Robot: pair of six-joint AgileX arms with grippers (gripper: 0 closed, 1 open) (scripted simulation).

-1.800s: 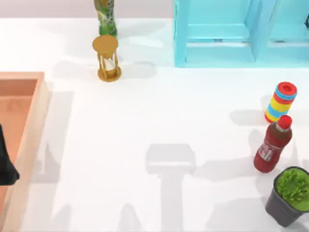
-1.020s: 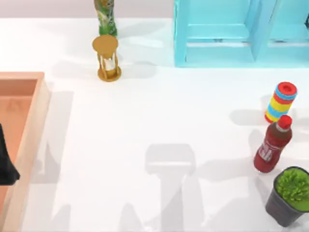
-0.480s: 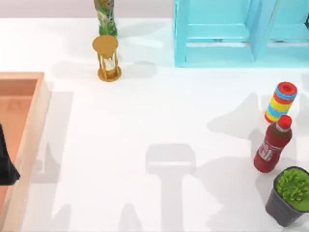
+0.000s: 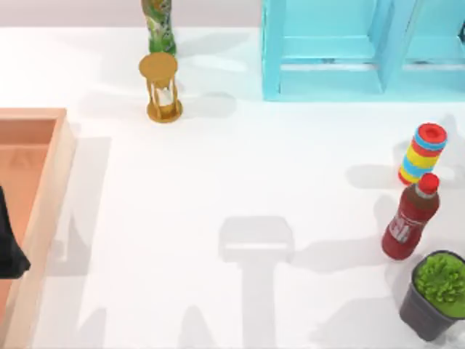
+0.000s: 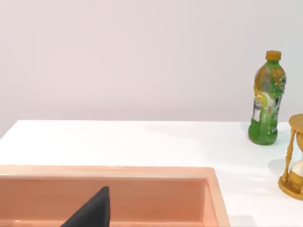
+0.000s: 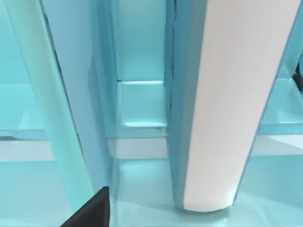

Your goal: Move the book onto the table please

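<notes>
The right gripper (image 6: 93,212) shows as a dark tip close up against the light-blue shelf unit (image 6: 71,109); how far it is open cannot be told, and it has nothing visibly in its hold. Straight ahead of it, the large thick book with a teal-blue cover and white page edges (image 6: 227,94) stands upright inside the shelf unit, its page edges turned toward the right wrist camera and its lower end resting on the shelf floor.

In the top view the shelf unit (image 4: 327,80) stands at the far right of the wide white table (image 4: 240,160). In front of it, near the table's right edge, stand a stack of coloured rings (image 4: 421,154), a red drink bottle with a red cap (image 4: 410,218) and a green plant in a dark pot (image 4: 436,294), each a step farther from the shelf. To the shelf's left stand a golden wooden hourglass (image 4: 161,87) and a green drink bottle (image 4: 158,25).

Far across from the shelf, the left gripper (image 4: 9,251) is parked over the orange-brown wooden tray (image 4: 43,211); whether it is open cannot be told.
</notes>
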